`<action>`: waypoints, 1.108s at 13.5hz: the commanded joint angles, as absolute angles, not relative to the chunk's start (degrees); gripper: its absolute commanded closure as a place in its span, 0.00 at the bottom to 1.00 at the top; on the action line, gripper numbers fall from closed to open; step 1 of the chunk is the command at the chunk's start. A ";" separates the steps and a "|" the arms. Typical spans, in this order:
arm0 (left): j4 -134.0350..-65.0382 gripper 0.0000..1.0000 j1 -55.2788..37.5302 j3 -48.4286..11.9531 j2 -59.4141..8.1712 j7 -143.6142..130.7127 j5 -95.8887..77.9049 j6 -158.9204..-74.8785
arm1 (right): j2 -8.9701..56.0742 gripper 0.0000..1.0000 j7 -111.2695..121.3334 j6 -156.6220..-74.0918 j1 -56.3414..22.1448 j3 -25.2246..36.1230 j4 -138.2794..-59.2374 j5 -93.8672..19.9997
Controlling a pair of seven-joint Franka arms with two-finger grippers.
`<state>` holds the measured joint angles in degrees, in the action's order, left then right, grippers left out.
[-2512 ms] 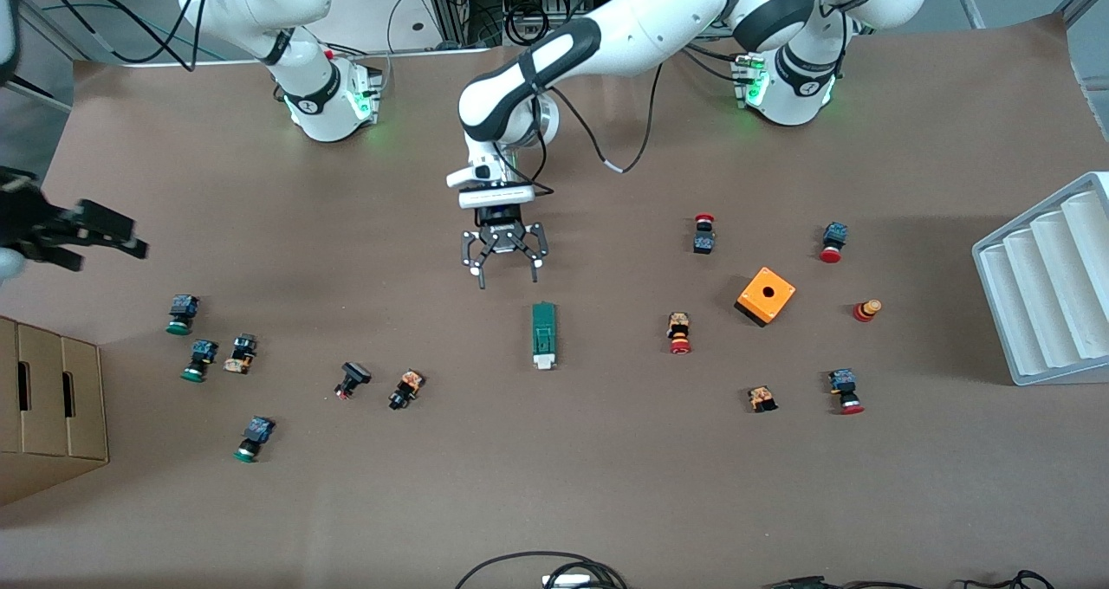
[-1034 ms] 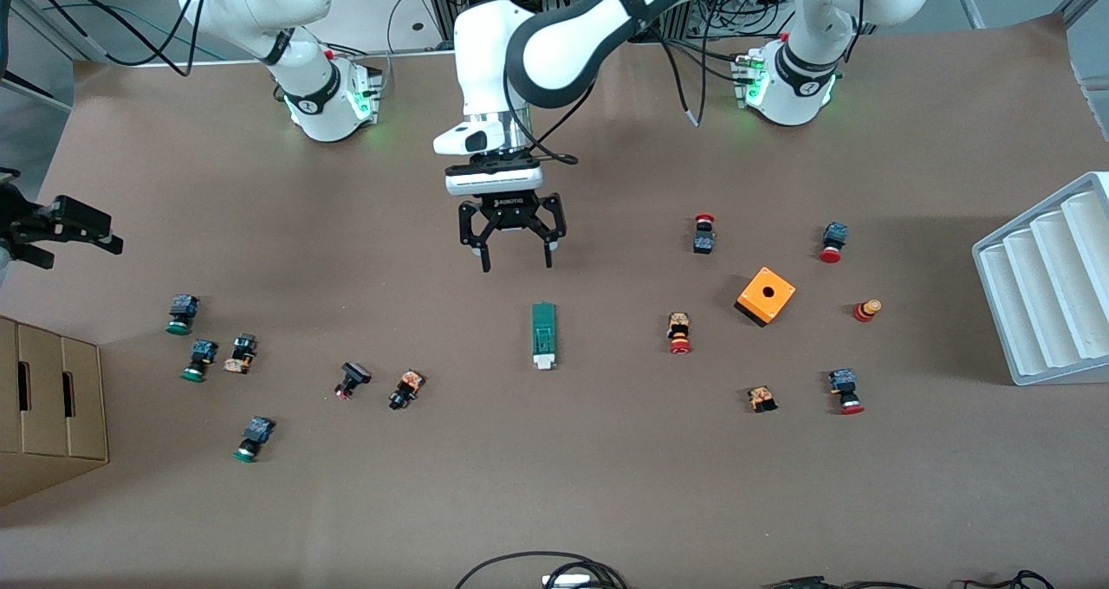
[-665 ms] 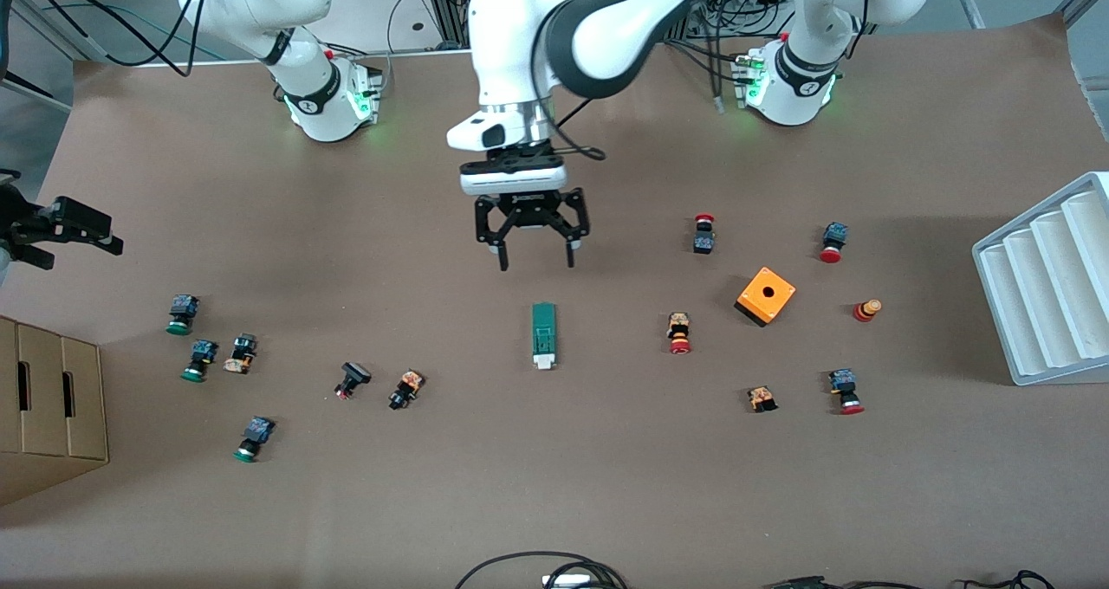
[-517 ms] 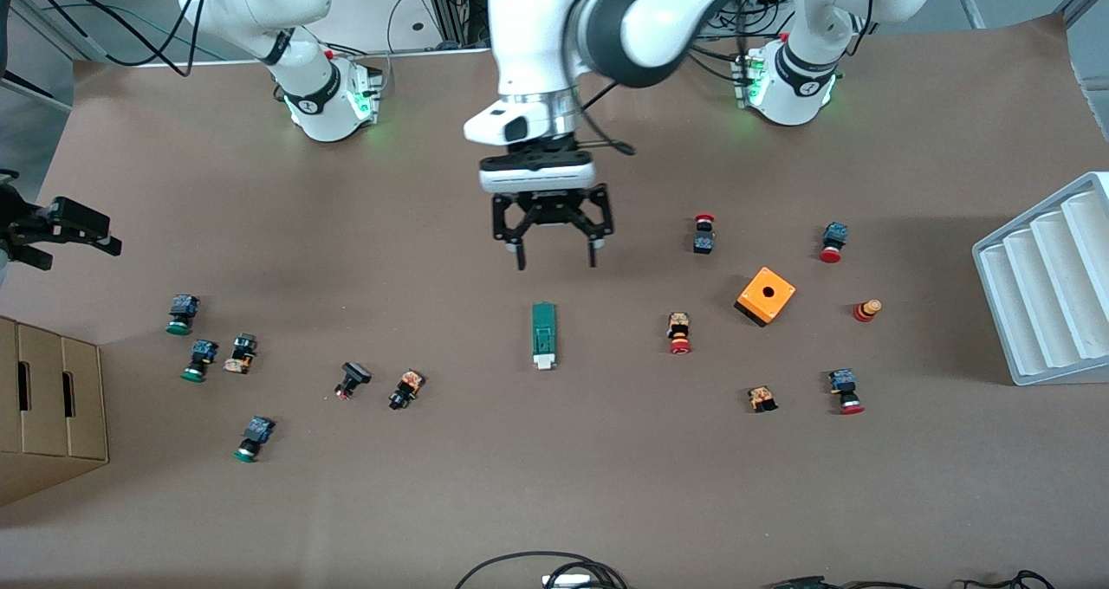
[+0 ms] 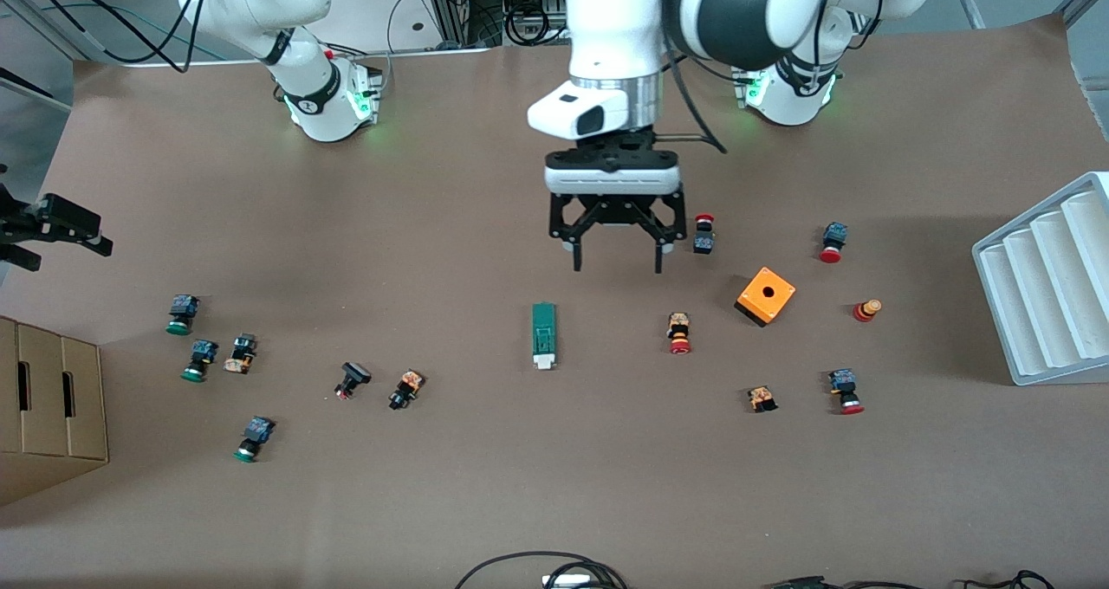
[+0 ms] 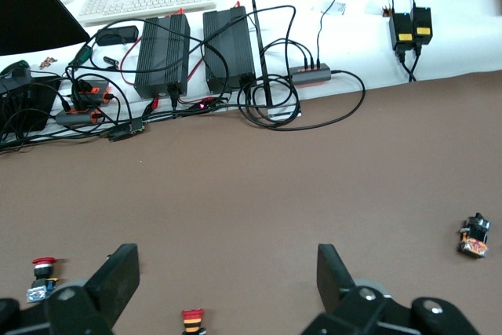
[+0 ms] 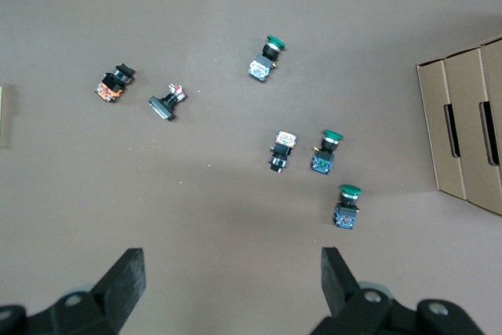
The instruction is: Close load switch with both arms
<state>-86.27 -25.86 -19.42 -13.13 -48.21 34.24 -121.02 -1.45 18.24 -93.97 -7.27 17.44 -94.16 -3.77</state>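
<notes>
The green load switch (image 5: 544, 335) lies flat near the middle of the table, its white handle end toward the front camera. My left gripper (image 5: 615, 264) hangs open and empty over bare table beside the switch, toward the left arm's end; in the left wrist view (image 6: 227, 288) its fingers (image 6: 118, 280) stand wide apart. My right gripper (image 5: 91, 236) is open and empty over the table's edge at the right arm's end; the right wrist view (image 7: 233, 284) shows it above bare table. A pale green sliver of the switch (image 7: 2, 115) shows at that view's edge.
An orange square box (image 5: 766, 295) and several red-capped push buttons (image 5: 679, 333) lie toward the left arm's end, by a white ribbed tray (image 5: 1048, 286). Green-capped buttons (image 5: 181, 313) and a cardboard box (image 5: 48, 407) sit at the right arm's end.
My left gripper has swung from above the switch's farther end toward the left arm's end, rising closer to the camera, still open. The right gripper has drifted slightly toward the table's edge.
</notes>
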 commanded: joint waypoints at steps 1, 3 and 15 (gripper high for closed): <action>-86.22 0.00 -21.81 -19.78 -10.73 -39.32 27.54 -121.64 | -0.97 0.00 18.46 -94.39 -7.56 17.49 -93.16 -2.46; -86.40 0.00 -17.86 -19.78 -8.19 -35.26 22.00 -121.12 | -0.97 0.00 18.37 -94.39 -7.56 17.49 -93.16 -2.55; -86.05 0.00 -6.50 -3.62 -3.17 -4.57 -2.71 -107.87 | -0.97 0.00 18.37 -94.39 -7.47 17.49 -93.16 -2.64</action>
<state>-85.33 -6.52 -6.48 -5.08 -6.28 0.47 -112.03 -1.43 18.24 -94.05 -7.27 17.40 -94.04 -3.77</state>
